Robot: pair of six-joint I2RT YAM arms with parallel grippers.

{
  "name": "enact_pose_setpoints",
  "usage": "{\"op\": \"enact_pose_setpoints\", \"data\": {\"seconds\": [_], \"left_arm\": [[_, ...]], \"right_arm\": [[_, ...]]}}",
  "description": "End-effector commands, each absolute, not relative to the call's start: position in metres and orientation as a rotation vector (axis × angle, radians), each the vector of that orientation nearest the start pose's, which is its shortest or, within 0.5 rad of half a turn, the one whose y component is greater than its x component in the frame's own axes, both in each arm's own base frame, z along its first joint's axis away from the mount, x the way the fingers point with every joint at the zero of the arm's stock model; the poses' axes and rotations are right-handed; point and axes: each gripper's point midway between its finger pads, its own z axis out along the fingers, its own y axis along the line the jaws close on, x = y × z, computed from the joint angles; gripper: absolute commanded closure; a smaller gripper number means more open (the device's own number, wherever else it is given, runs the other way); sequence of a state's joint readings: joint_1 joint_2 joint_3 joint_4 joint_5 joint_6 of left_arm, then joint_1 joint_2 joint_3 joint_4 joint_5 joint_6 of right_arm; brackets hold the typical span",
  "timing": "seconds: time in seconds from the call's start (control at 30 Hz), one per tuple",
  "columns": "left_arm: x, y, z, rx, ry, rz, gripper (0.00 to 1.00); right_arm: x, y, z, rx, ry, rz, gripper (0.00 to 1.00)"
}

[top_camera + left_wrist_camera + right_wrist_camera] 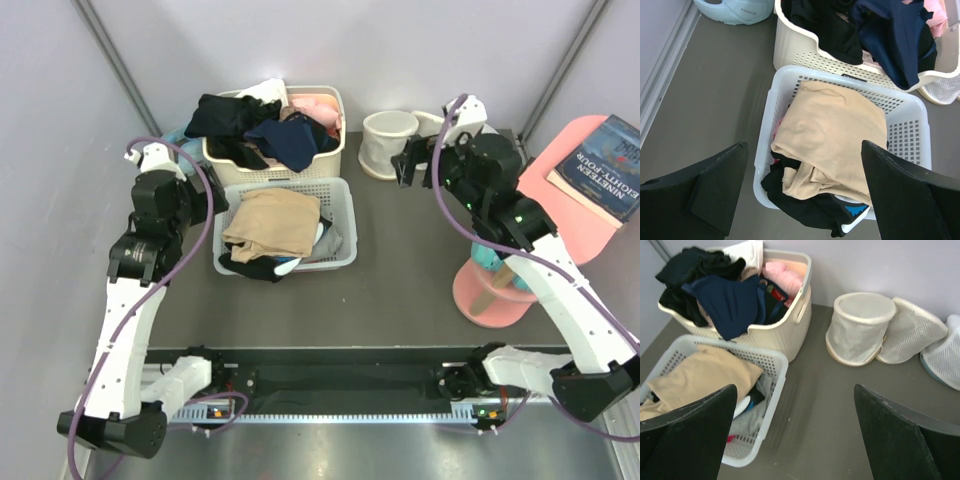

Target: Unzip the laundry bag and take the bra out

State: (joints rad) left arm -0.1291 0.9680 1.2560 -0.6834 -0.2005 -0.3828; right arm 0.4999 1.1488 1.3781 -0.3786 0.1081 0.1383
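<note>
Laundry bag [860, 329], a cream mesh drum standing at the back of the dark grey table [830, 410] near the wall, lies ahead and to the right of the right gripper [795, 395], well apart from it, with a slumped mesh pouch [912, 330] just beside it. That gripper and the left gripper [804, 165] both have fingers spread wide and hold nothing, the left hovering over a white basket [767, 115] with a folded tan cloth [835, 135] in it. Pale lilac walls [400, 50] enclose the table, and a pink stand [585, 215] at the right carries a book [608, 155].
</note>
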Motion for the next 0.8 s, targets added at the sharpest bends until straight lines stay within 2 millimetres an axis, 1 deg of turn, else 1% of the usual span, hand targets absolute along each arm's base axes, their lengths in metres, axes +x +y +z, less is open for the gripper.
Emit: {"op": "enact_pose_setpoints", "data": {"seconds": [0.0, 0.03, 0.07, 0.13, 0.17, 0.2, 0.23, 0.27, 0.3, 0.33, 0.37, 0.4, 0.43, 0.47, 0.5, 0.53, 0.57, 0.6, 0.63, 0.67, 0.7, 0.73, 0.77], "left_arm": [[0.306, -0.014, 0.334, -0.393, 1.915, -0.112, 0.01], [0.307, -0.014, 0.335, -0.393, 1.908, -0.114, 0.01], [0.308, -0.015, 0.333, -0.392, 1.908, -0.116, 0.01], [0.312, -0.016, 0.333, -0.389, 1.896, -0.127, 0.01], [0.313, -0.018, 0.333, -0.384, 1.895, -0.135, 0.01], [0.315, -0.019, 0.332, -0.385, 1.893, -0.14, 0.01], [0.316, -0.02, 0.328, -0.383, 1.899, -0.144, 0.01], [0.319, -0.022, 0.327, -0.375, 1.899, -0.157, 0.01], [0.32, -0.023, 0.327, -0.371, 1.898, -0.163, 0.01], [0.322, -0.024, 0.325, -0.369, 1.904, -0.162, 0.01], [0.323, -0.024, 0.322, -0.368, 1.916, -0.159, 0.01], [0.324, -0.023, 0.322, -0.373, 1.919, -0.151, 0.01], [0.325, -0.023, 0.321, -0.373, 1.923, -0.146, 0.01], [0.327, -0.022, 0.317, -0.374, 1.934, -0.138, 0.01], [0.327, -0.021, 0.317, -0.38, 1.934, -0.133, 0.01], [0.328, -0.021, 0.314, -0.384, 1.939, -0.134, 0.01], [0.329, -0.023, 0.311, -0.39, 1.947, -0.141, 0.01], [0.331, -0.025, 0.308, -0.387, 1.951, -0.156, 0.01], [0.332, -0.027, 0.307, -0.385, 1.953, -0.165, 0.01], [0.333, -0.028, 0.305, -0.392, 1.956, -0.177, 0.01], [0.334, -0.03, 0.304, -0.39, 1.961, -0.187, 0.01], [0.336, -0.032, 0.303, -0.39, 1.965, -0.197, 0.01], [0.336, -0.033, 0.302, -0.393, 1.967, -0.202, 0.01]], "right_arm": [[0.339, 0.182, 0.408, -0.269, 1.7, 0.364, 0.0], [0.341, 0.187, 0.405, -0.282, 1.712, 0.352, 0.0], [0.342, 0.189, 0.409, -0.295, 1.707, 0.34, 0.0], [0.346, 0.197, 0.401, -0.329, 1.735, 0.312, 0.0], [0.347, 0.199, 0.407, -0.331, 1.729, 0.312, 0.0], [0.348, 0.202, 0.402, -0.342, 1.748, 0.305, 0.0], [0.354, 0.207, 0.397, -0.348, 1.765, 0.301, 0.0], [0.355, 0.209, 0.401, -0.35, 1.76, 0.304, 0.0], [0.359, 0.212, 0.4, -0.351, 1.764, 0.303, 0.0], [0.365, 0.216, 0.392, -0.341, 1.787, 0.301, 0.0], [0.369, 0.217, 0.397, -0.324, 1.784, 0.303, 0.0], [0.373, 0.219, 0.397, -0.317, 1.792, 0.297, 0.0], [0.382, 0.224, 0.38, -0.325, 1.845, 0.273, 0.0], [0.387, 0.224, 0.393, -0.309, 1.831, 0.271, 0.0], [0.393, 0.227, 0.392, -0.303, 1.847, 0.262, 0.0], [0.405, 0.228, 0.366, -0.281, 1.939, 0.223, 0.0], [0.413, 0.228, 0.381, -0.242, 1.926, 0.24, 0.0], [0.419, 0.228, 0.375, -0.221, 1.958, 0.249, 0.0], [0.436, 0.229, 0.352, -0.18, 2.023, 0.261, 0.0], [0.441, 0.228, 0.355, -0.152, 2.034, 0.282, 0.0], [0.45, 0.227, 0.35, -0.122, 2.049, 0.297, 0.0], [0.464, 0.226, 0.332, -0.079, 2.091, 0.32, 0.0], [0.473, 0.225, 0.331, -0.05, 2.088, 0.336, 0.0]]}}
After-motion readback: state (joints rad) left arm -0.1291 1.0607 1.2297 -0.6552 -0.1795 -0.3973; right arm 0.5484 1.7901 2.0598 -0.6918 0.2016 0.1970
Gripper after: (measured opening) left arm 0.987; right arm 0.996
